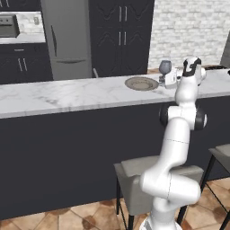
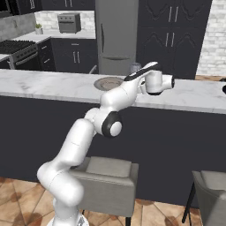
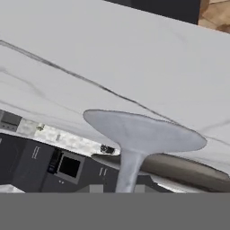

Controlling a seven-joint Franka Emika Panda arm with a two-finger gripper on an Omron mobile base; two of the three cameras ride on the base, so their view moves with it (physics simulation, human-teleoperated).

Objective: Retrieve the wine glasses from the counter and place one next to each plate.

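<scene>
Marble counter (image 1: 67, 96) stretches in front of the robot, over dark cabinets. Nearest the camera, the gripper (image 1: 167, 79) is clamped on the stem of a wine glass (image 1: 165, 67), keeping it upright just above the counter. Beside it lies a plate (image 1: 141, 83), probably where the glass belongs.

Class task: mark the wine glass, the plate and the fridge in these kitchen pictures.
Wine glass (image 1: 165, 67), left base view, on its bowl.
Plate (image 1: 141, 83), left base view, on its middle.
Fridge (image 2: 115, 35), right base view, on its door.
</scene>
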